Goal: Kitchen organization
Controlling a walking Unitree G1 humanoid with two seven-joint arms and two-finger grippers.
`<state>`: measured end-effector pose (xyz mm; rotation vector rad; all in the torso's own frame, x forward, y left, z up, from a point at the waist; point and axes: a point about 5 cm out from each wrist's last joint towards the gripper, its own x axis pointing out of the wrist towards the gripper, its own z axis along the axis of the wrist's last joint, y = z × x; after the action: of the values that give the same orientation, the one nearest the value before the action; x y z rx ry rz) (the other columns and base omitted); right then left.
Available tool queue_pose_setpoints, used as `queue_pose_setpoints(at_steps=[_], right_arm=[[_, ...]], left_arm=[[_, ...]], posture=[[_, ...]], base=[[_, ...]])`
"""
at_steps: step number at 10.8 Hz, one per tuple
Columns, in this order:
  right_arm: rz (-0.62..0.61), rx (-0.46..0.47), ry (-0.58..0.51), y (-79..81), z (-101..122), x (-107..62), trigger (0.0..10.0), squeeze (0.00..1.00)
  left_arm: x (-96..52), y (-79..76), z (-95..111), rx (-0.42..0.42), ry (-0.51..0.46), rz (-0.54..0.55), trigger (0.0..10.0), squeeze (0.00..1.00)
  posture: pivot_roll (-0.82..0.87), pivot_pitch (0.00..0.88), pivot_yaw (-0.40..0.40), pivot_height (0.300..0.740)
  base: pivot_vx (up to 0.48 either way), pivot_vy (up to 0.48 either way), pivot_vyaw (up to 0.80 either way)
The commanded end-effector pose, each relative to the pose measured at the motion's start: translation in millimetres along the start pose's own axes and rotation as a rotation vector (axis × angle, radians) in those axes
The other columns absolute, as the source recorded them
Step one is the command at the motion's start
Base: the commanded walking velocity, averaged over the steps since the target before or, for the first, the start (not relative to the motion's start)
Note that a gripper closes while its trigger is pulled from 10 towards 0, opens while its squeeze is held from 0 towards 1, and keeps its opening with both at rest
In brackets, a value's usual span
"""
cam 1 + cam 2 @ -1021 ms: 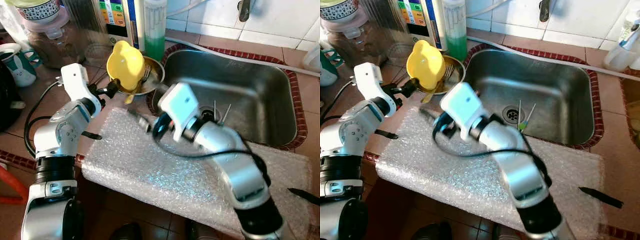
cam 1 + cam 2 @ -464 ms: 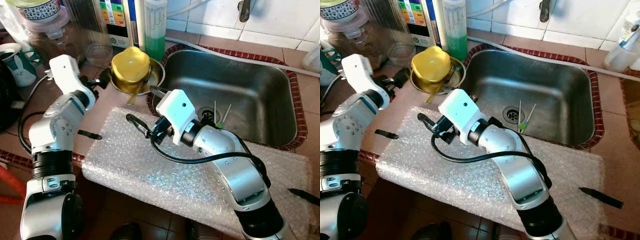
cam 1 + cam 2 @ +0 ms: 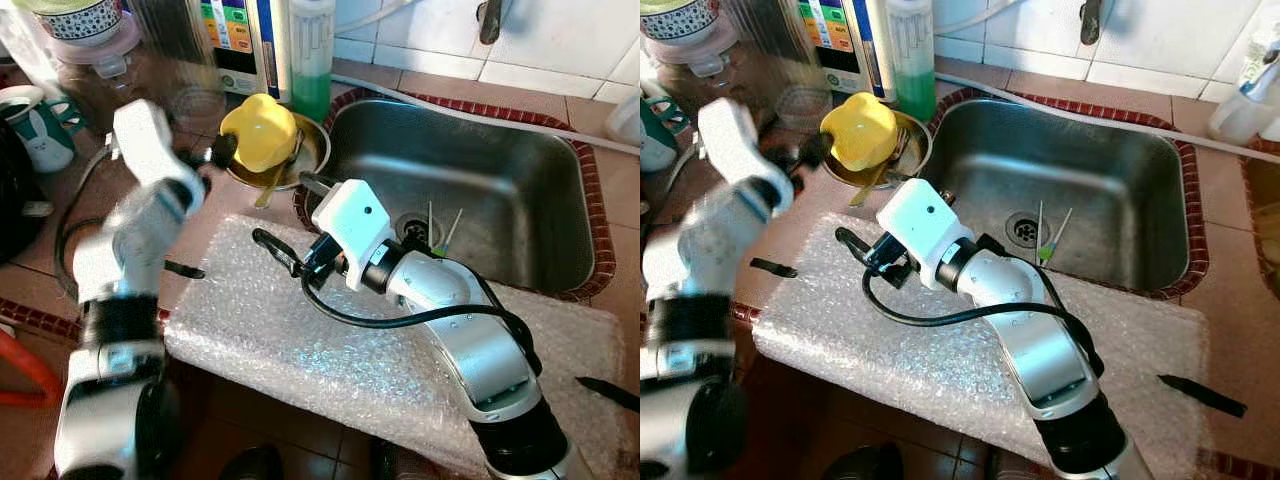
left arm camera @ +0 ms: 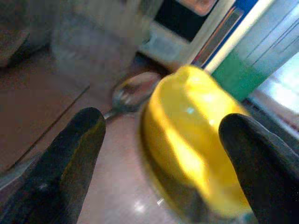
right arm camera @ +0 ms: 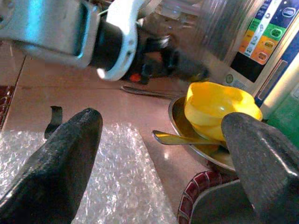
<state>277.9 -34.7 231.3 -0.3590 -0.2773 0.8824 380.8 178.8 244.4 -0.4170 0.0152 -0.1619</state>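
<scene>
A: What sits in the metal dish point(image 3: 300, 152) beside the sink point(image 3: 480, 190)?

B: A yellow bowl point(image 3: 259, 131), open side up and tilted against the dish's rim, with a gold spoon point(image 5: 180, 138) poking out from under it. The dish stands on the counter at the sink's left corner, just in front of the green soap bottle point(image 3: 311, 55). Stacking the pieces there keeps them near the water, presumably for washing.

A: And the left gripper point(image 3: 214, 156)?

B: It is at the bowl's left edge, blurred in the head views. In its wrist view the two black fingers point(image 4: 70, 154) stand wide apart, one on each side of the bowl, and neither presses on it. That spread looks like a line-up for grasping the bowl by its sides.

A: Why does the right arm reach across?

B: The right gripper point(image 3: 283, 254) hovers low over the sheet of bubble wrap point(image 3: 330, 350) that covers the counter front. Its fingers point(image 5: 56, 158) are also spread, holding nothing, and point toward the dish. I judge it is waiting to help or to receive something.

A: Anything else nearby?

B: Two thin utensils lean at the sink drain point(image 3: 425, 225), and a mug point(image 3: 28, 125) stands well to the left.
</scene>
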Motion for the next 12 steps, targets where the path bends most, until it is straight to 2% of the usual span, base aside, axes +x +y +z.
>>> queue_pose_setpoints(at_steps=[1, 3, 4, 5, 6, 10, 11, 12], right_arm=[[0.020, -0.021, -0.028, 4.5, 7, 0.6, 10.0, 0.20], [0.022, -0.023, -0.007, 5.5, 4, -0.1, 10.0, 0.19], [-0.013, -0.034, 0.034, 0.9, -1, -1.3, 10.0, 0.19], [-0.094, -0.014, 0.081, -12.1, -8, -3.5, 10.0, 0.20], [-0.167, -0.008, 0.106, -24.1, -13, -6.3, 10.0, 0.21], [-0.192, -0.009, 0.109, -25.5, -12, -6.3, 10.0, 0.21], [-0.193, -0.007, 0.109, -24.5, -12, -5.8, 10.0, 0.21], [-0.192, -0.007, 0.111, -24.1, -12, -5.4, 10.0, 0.21]], left_arm=[[1.6, 0.3, -3, -0.007, 0.012, 0.013, 10.0, 1.00], [4.4, -12.2, -7, -0.015, 0.031, -0.028, 10.0, 1.00], [3.9, -10.7, -15, 0.008, 0.064, -0.020, 10.0, 1.00], [3.4, -10.3, -19, 0.007, 0.080, -0.022, 10.0, 0.00], [3.2, -11.1, -22, 0.005, 0.089, -0.028, 10.0, 0.00], [4.6, -9.7, -31, 0.052, 0.142, -0.012, 10.0, 0.00], [4.1, -9.8, -33, 0.072, 0.158, -0.013, 6.0, 0.00], [3.4, -9.1, -34, 0.082, 0.166, -0.016, 0.0, 0.00]], posture=[[-0.08, 0.222, 0.078, 0.740], [-0.08, 0.220, 0.084, 0.740], [-0.09, 0.219, 0.085, 0.740], [-0.09, 0.219, 0.085, 0.740], [-0.09, 0.218, 0.088, 0.740], [-0.09, 0.223, 0.089, 0.740], [-0.09, 0.225, 0.091, 0.740], [-0.09, 0.226, 0.091, 0.740]], base=[[0.000, 0.000, 0.00], [0.000, 0.000, 0.00], [0.000, 0.000, 0.00], [0.000, 0.000, 0.00], [0.000, 0.000, 0.00], [0.000, 0.000, 0.00], [0.000, 0.000, 0.00], [0.000, 0.000, 0.00]])
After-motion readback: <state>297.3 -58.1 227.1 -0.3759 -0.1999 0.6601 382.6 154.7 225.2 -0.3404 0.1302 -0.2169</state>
